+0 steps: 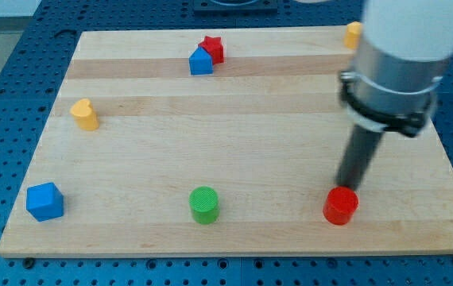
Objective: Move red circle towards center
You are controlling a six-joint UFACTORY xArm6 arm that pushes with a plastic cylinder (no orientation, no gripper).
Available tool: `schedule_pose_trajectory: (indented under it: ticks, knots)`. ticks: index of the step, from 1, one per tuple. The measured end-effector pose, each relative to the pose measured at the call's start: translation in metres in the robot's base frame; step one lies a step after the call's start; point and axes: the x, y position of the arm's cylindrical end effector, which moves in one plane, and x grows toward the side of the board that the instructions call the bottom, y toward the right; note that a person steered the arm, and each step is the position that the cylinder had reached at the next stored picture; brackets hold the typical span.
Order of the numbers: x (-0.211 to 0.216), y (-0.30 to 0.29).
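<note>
No writing or brand can be read anywhere. The wooden board (234,135) shows pale grain stripes. The red circle (341,206), a smooth short cylinder, stands near the bottom edge, toward the right corner. My tip (345,187) touches its upper side; the rod has no claw. A green cylinder (204,204) stands at the bottom edge's middle, and a blue cube (44,201) at the bottom left corner.

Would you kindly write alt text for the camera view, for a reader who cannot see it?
My tip touches the top edge of the red circle near the wooden board's bottom right. A green circle, two blue blocks, a red star and two yellow blocks lie scattered.
</note>
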Motion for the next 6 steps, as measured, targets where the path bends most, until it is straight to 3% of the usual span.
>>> schedule_pose_trajectory:
  ticks: [1, 2, 3, 4, 6]
  knots:
    - [-0.001, 0.058]
    - [0.048, 0.072]
    - [0.069, 0.027]
    - [0.053, -0.050]
    - [-0.045, -0.146]
